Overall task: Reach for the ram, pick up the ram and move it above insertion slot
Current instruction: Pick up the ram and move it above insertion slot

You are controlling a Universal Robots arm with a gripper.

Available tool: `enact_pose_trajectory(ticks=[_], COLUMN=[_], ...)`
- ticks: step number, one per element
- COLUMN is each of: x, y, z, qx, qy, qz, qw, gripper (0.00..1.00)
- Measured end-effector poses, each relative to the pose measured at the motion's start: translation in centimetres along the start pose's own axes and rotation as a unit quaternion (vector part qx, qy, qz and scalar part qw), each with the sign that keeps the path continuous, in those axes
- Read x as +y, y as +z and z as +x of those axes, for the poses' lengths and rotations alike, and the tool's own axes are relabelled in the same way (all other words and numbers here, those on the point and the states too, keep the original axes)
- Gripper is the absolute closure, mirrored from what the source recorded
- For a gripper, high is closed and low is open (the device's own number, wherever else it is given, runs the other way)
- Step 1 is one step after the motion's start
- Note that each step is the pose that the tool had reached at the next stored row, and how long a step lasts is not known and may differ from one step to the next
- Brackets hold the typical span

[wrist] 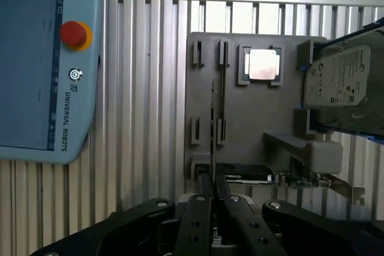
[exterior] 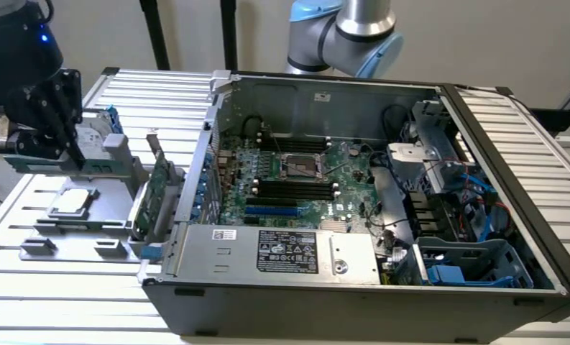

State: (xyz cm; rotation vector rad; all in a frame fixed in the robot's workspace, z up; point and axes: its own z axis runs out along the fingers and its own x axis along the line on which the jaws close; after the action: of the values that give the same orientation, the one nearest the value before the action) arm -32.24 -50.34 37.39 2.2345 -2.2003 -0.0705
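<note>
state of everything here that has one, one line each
gripper: jaws shut on the ram
ram: on edge in the jaws, over the tray
case: lying flat, side open
slots: empty
cpu: flat in its tray pocket
hard drive: parked in the tray
card: standing in the tray

computer case open | CPU on tray (grey) | hard drive | pendant
</note>
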Motion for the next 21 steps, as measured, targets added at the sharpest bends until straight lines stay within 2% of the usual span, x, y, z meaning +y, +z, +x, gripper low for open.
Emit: enact_pose_trajectory(ticks=[6,12,21], x=[-1.58,-2.55,-4.63], y=[-1.14,-1.76,-2.55], z=[0.0,0.0,0.0], qx=[-0.0027,-0.0027,-0.0029], qy=[-0.004,-0.008,-0.014], qz=[0.0000,0.0003,0.0001], qw=[1.0000,1.0000,0.9999], gripper=[0.87,0.87,0.87])
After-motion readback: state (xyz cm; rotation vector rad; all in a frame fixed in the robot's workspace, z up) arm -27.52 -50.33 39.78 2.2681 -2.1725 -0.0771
